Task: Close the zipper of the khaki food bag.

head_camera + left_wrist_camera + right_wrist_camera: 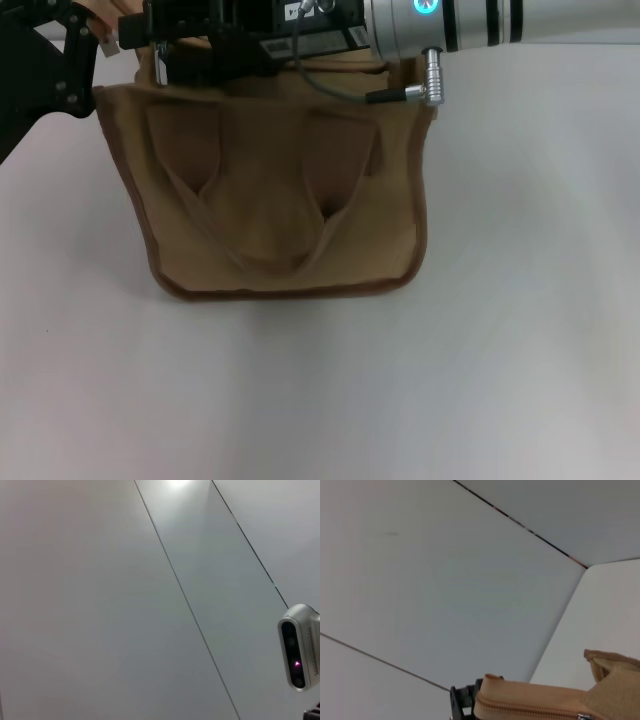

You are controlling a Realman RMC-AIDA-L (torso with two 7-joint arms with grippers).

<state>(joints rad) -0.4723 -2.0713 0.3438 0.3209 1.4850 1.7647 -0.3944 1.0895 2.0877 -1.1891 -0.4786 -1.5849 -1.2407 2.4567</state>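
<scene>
The khaki food bag stands on the white table with its front pocket and one looped handle facing me. My right arm reaches in from the right, and its gripper is over the bag's top edge near the left end. My left gripper is at the bag's upper left corner. The arms hide the bag's top in the head view. The right wrist view shows the tan zipper along the bag's top, with a small silver slider at the picture's edge. A black part sits at the bag's end.
The white table spreads in front of and beside the bag. The left wrist view shows only pale wall panels and a white camera unit mounted off to one side.
</scene>
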